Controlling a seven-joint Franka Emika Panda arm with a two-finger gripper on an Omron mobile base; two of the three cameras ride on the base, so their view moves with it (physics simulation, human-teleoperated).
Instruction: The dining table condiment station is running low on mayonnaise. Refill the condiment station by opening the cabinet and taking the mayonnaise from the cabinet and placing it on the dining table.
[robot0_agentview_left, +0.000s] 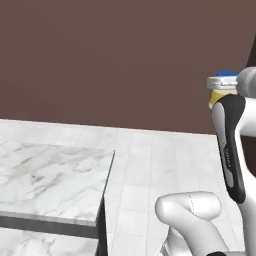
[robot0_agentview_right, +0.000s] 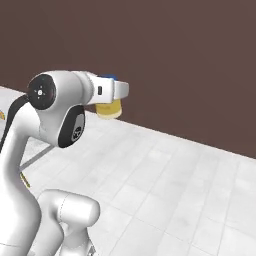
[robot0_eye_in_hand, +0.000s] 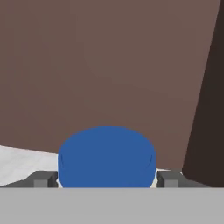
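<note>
The mayonnaise (robot0_agentview_right: 109, 108), a small jar with pale yellow contents and a blue lid (robot0_eye_in_hand: 107, 155), hangs in the air in front of a brown wall. My gripper (robot0_eye_in_hand: 105, 178) is shut on it, and a dark fingertip (robot0_eye_in_hand: 41, 178) shows on each side of the lid. In the left base view the jar (robot0_agentview_left: 220, 95) sits at the right edge, up beside my forearm. The dining table (robot0_agentview_left: 50, 172), white marble with grey veins, lies low at the left, well below the jar and off to its left. The cabinet is out of view.
A pale tiled floor (robot0_agentview_right: 165, 180) spreads under the arm and to the right. The table's raised slab ends in a dark corner edge (robot0_agentview_left: 104, 200). A dark vertical panel (robot0_eye_in_hand: 209, 96) stands at the right of the brown wall.
</note>
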